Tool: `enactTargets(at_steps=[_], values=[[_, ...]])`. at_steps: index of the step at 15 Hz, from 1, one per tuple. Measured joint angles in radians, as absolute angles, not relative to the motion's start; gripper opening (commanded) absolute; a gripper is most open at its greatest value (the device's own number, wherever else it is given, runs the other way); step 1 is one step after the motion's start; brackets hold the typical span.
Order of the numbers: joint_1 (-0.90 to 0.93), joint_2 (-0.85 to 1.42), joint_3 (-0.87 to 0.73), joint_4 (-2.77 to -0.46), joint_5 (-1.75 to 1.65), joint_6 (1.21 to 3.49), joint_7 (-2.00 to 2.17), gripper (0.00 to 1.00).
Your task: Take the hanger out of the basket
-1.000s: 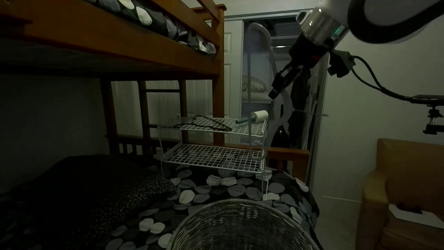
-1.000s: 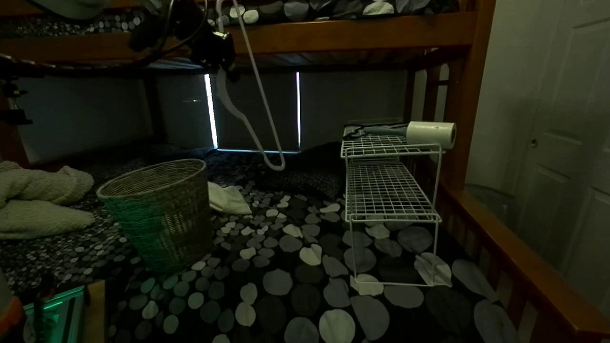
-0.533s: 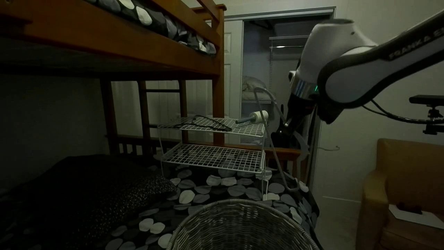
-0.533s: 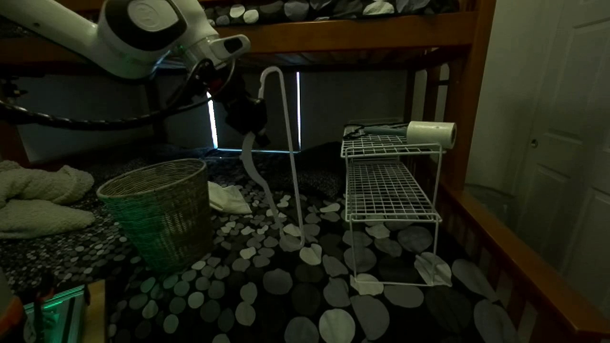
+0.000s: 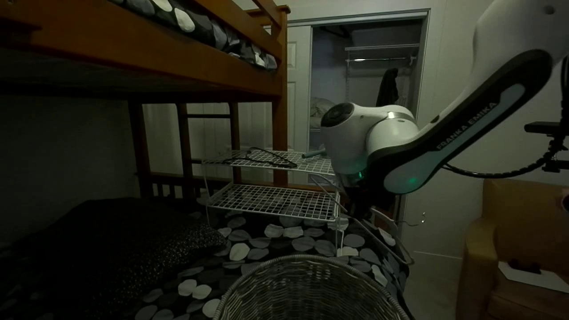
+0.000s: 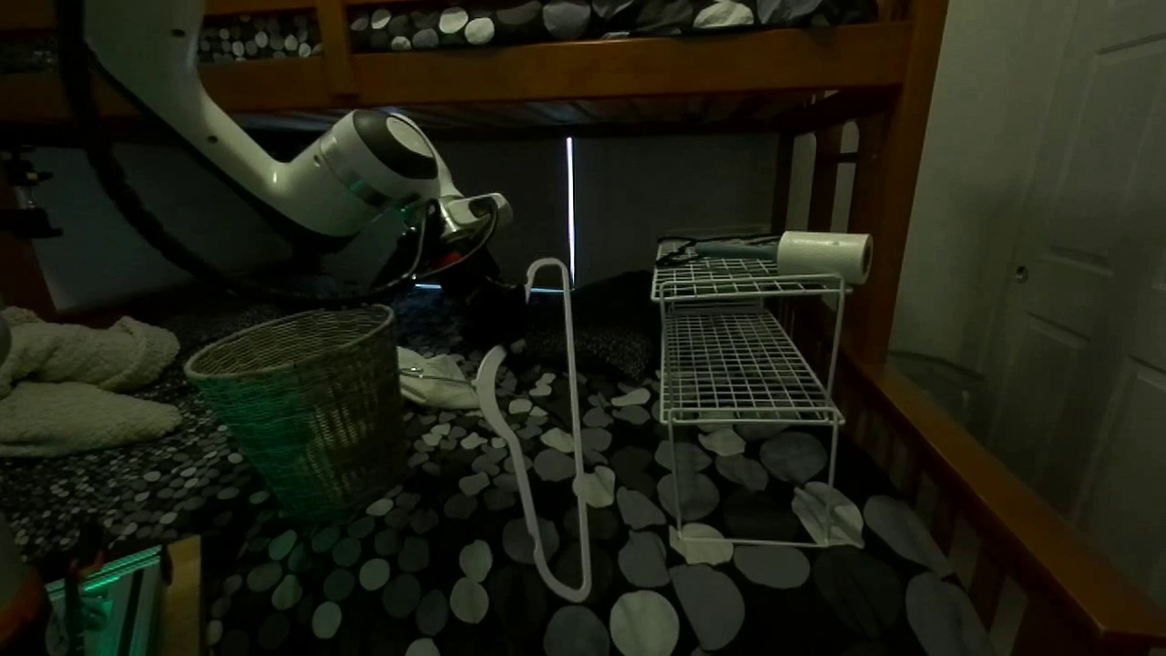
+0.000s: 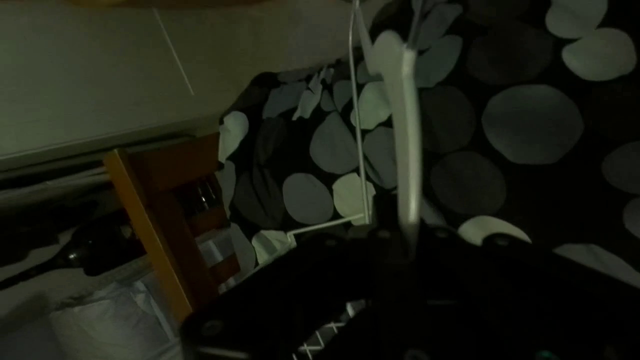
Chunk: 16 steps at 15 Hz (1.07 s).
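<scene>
A pale hanger [image 6: 575, 392] hangs from my gripper [image 6: 512, 342], tilted with its long bar steep and one end low over the bed. Its thin hook [image 6: 437, 374] points toward the basket. In the wrist view my fingers [image 7: 406, 235] are closed around the hanger's arm [image 7: 407, 140]; the fingers are dark there. In an exterior view the gripper [image 5: 362, 211] is partly hidden by the arm. The round woven basket [image 6: 351, 437] stands upright on the bed, apart from the hanger; its rim shows in both exterior views [image 5: 306, 257]. Its bottom is hidden.
A two-tier white wire rack [image 6: 756, 422] stands on the bed near the hanger. A black hanger [image 5: 286, 165] and a lint roller [image 6: 824, 258] lie on its top shelf. The upper bunk rail [image 6: 629, 73] runs above. A white cloth [image 6: 437, 383] lies beside the basket.
My gripper has come down from high up, carrying the pale hanger down over the bed and, in an exterior view, slightly right toward the rack. The basket and rack have not moved.
</scene>
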<state>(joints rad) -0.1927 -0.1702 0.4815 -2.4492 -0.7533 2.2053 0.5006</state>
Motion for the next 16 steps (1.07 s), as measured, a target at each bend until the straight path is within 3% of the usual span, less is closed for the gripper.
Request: enactTargets(at_steps=[3,11,16], values=[[-0.125,-0.024,0.437,-2.317,-0.756,2.049,0.502,0.04],[0.055,0.088,0.296,-2.199,-0.751,2.016,0.454,0.01],[0.195,0.317,0.240,-1.900,-0.816,1.660,0.433,0.04]])
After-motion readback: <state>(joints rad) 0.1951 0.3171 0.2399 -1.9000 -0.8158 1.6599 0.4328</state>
